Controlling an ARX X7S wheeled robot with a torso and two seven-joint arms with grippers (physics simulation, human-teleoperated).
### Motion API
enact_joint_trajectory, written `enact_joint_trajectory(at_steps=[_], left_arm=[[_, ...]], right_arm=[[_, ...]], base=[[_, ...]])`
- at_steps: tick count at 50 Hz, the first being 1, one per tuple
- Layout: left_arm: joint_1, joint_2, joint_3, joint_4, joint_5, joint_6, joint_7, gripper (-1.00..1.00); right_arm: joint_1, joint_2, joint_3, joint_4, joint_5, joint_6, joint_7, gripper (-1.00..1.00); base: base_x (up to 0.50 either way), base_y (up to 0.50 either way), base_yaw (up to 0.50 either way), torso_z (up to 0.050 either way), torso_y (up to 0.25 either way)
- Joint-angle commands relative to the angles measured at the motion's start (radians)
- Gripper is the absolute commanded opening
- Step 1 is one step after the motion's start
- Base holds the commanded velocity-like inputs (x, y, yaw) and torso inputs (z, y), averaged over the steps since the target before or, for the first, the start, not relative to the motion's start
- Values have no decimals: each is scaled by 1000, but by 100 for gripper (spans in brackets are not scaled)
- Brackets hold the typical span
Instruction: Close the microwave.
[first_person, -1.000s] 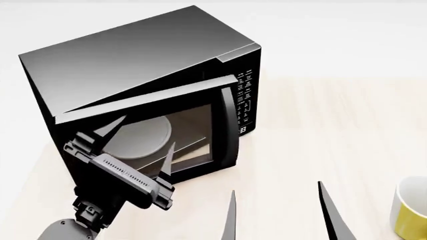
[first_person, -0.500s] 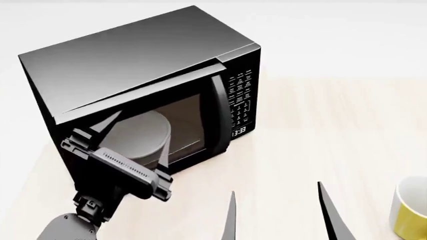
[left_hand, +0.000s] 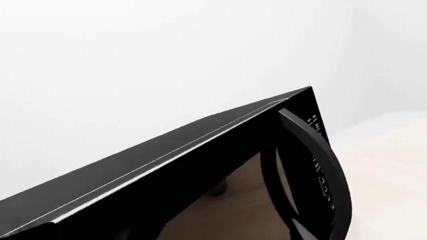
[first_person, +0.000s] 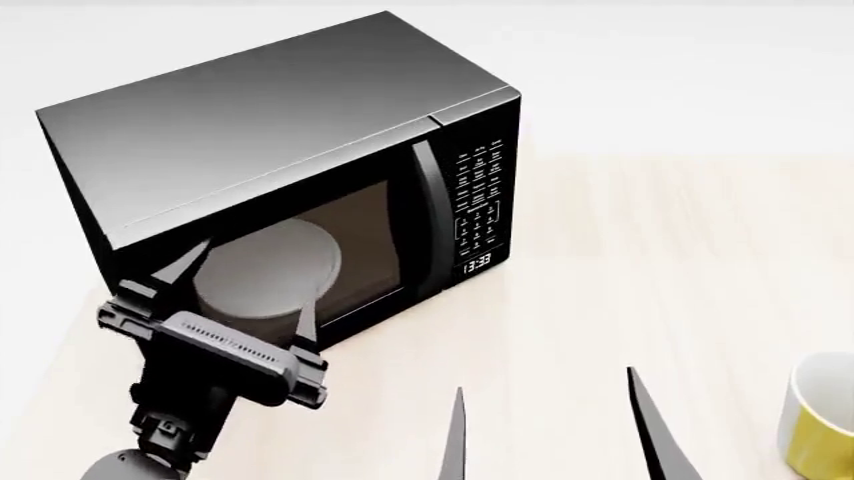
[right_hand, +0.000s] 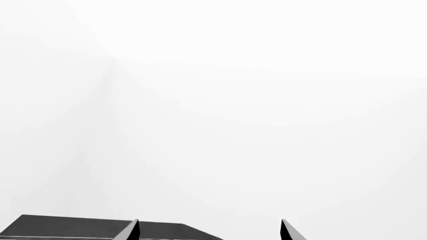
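The black microwave stands on the table at the back left. Its glass door lies flush with the keypad panel and looks shut. The white plate shows through the glass. My left gripper is open and empty, its fingertips against or just in front of the door glass. The left wrist view shows the microwave's top edge and the door handle close up. My right gripper is open and empty over the table's front. It also shows in the right wrist view.
A yellow mug stands at the right edge of the head view, right of my right gripper. The light wooden table runs to the right of the microwave. The microwave's top shows low in the right wrist view.
The microwave door has swung from partly open to flush with the front. My left gripper followed it in, moving left and down in the head view. My right gripper barely moved.
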Motion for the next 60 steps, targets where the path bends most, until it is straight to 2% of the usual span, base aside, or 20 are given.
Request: enact_joint_trajectory(at_steps=[1, 5, 11, 25, 42, 47, 52, 56, 60], left_arm=[[347, -130, -55, 545, -75, -269, -3, 100], [485, -184, -60, 728, -104, -334, -18, 100], [612, -236, -52, 903, -121, -373, -27, 100], [733, -300, -84, 999, -144, -373, -58, 100], [844, -395, -280, 1112, -249, -385, -169, 100], [894, -412, -320, 1124, -248, -365, -200, 100], [877, -414, -399, 1079, -263, -345, -249, 100], [843, -431, -494, 1127, -304, -374, -319, 100], [821, -466, -586, 1253, -287, -414, -408, 100]], right_arm=[[-3, -6, 6, 0, -11, 0, -9, 100], [-3, -7, 1, 5, -17, -2, -8, 100], [-3, -8, -5, 7, -21, 2, -8, 100], [-1, -8, -11, 12, -26, 3, -4, 100], [8, -5, 1, 75, 5, 42, 5, 100], [9, 12, 52, 159, 80, 95, 17, 100], [15, 16, 116, 219, 222, 171, 27, 100], [55, 23, 215, 227, 278, 280, 130, 100], [92, 73, 329, 101, 257, 354, 252, 100]], base=[[0, 0, 0, 0, 0], [0, 0, 0, 0, 0], [0, 0, 0, 0, 0], [0, 0, 0, 0, 0], [0, 0, 0, 0, 0], [0, 0, 0, 0, 0], [0, 0, 0, 0, 0], [0, 0, 0, 0, 0], [0, 0, 0, 0, 0]])
